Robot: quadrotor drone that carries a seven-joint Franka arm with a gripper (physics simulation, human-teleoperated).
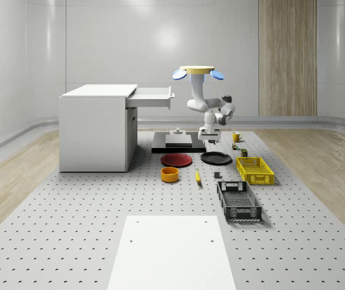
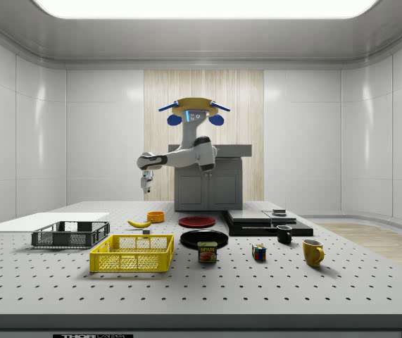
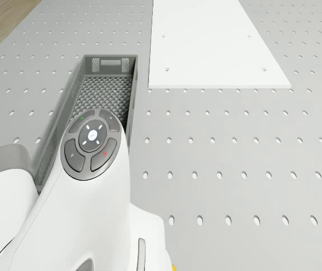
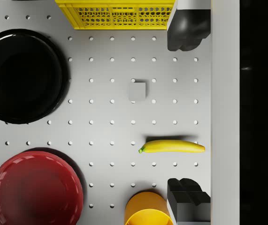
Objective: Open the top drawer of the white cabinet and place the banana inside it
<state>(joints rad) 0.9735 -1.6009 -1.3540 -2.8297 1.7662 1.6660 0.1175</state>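
In the whole-scene view the drawer [image 1: 153, 96] stands open, and the drone [image 1: 198, 71] hovers above the bench [image 1: 69, 229]. In the side view the tool [image 2: 145, 184] hangs over the banana [image 2: 139, 224]. In the wrist view the fingers [image 4: 186, 30] are spread, empty, ready for the banana [image 4: 172, 146].

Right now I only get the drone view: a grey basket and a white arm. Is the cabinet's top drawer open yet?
Observer: Yes, the top drawer of the white cabinet stands pulled out.
Operator: And where's the banana?
Observer: The banana lies on the table, beside an orange cup.
Operator: Is anything holding it?
Observer: No. The drone hovers over the table, and the end effector hangs above the banana, open and empty.
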